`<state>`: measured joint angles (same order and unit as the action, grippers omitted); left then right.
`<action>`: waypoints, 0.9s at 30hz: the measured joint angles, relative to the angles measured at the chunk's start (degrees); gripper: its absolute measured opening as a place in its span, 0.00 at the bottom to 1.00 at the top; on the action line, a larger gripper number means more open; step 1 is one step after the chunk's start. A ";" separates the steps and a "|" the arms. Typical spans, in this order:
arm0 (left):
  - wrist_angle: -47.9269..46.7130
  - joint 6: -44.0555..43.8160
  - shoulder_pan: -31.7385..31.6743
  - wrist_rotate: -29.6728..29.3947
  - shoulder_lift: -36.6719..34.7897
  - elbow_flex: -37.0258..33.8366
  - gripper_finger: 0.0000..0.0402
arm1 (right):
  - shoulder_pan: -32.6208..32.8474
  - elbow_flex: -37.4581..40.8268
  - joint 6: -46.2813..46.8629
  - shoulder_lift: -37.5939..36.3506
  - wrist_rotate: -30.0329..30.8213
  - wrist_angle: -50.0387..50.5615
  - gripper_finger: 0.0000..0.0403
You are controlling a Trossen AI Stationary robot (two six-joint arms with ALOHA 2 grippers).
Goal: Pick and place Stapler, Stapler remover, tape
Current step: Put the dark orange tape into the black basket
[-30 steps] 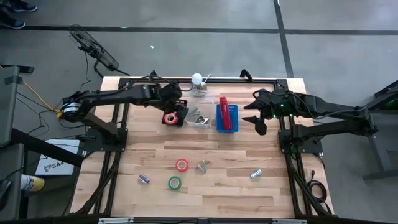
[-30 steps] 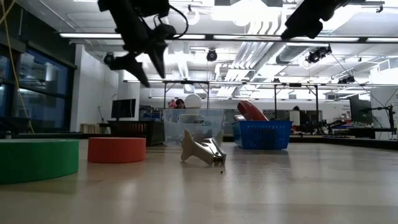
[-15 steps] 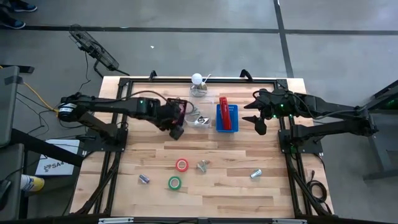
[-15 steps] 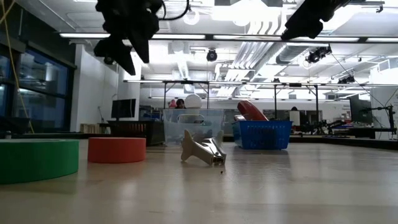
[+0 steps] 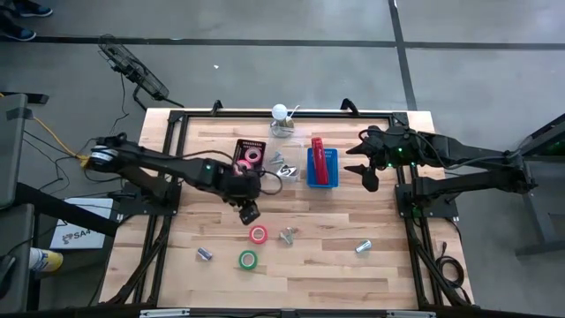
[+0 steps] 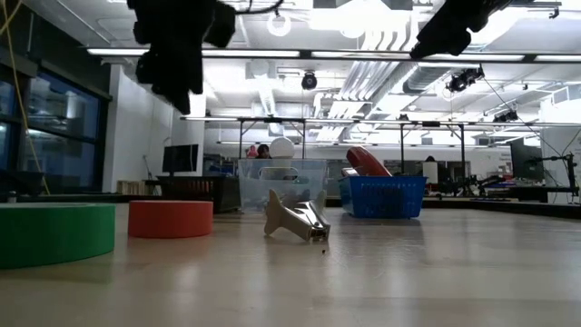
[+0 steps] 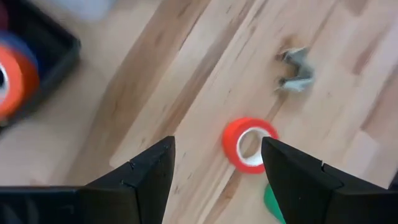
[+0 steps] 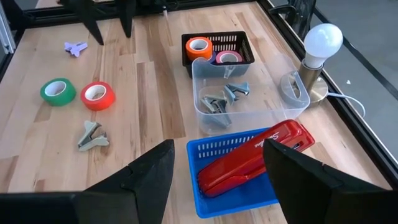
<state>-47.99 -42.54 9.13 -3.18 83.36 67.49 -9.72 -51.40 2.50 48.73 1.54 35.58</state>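
Observation:
My left gripper (image 5: pixel 250 214) (image 7: pixel 217 143) is open and hangs over the bare wood, a little to the far side of a red-orange tape roll (image 5: pixel 258 234) (image 7: pixel 250 144) that lies flat. A green roll (image 5: pixel 248 260) lies flat nearer the near edge. Orange, pink and purple rolls sit in a black basket (image 5: pixel 251 154) (image 8: pixel 217 47). The red stapler (image 5: pixel 317 160) (image 8: pixel 255 158) leans tilted in a blue basket (image 5: pixel 329 168). A metal staple remover (image 5: pixel 287 235) (image 7: pixel 293 70) lies beside the red-orange roll. My right gripper (image 5: pixel 365 170) (image 8: pixel 219 144) waits open, right of the blue basket.
A clear tub (image 5: pixel 282 168) with staple removers stands between the two baskets, and a bulb lamp (image 5: pixel 281 119) stands at the far edge. Two more small removers lie loose, one (image 5: pixel 363 247) near right, one purple (image 5: pixel 205 253) near left. Bare wood lies around them.
My left gripper has swung away from the black basket toward the near edge, and now stands over the table by the loose red-orange roll. An orange roll stays in the basket. The right arm has kept still.

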 joint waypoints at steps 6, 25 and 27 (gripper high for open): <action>1.51 -3.98 0.30 3.63 6.11 0.02 0.58 | 0.00 0.17 0.00 0.27 -0.02 0.26 0.59; 7.74 -4.29 3.49 14.30 18.80 0.04 0.58 | 0.00 0.20 0.01 0.44 -0.04 1.79 0.59; 8.22 -4.44 3.79 14.34 19.12 0.04 0.58 | 0.00 0.20 0.03 0.44 -0.04 2.00 0.59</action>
<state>-39.78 -46.98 12.93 11.16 102.48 67.53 -9.72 -51.20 2.54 49.17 1.50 37.58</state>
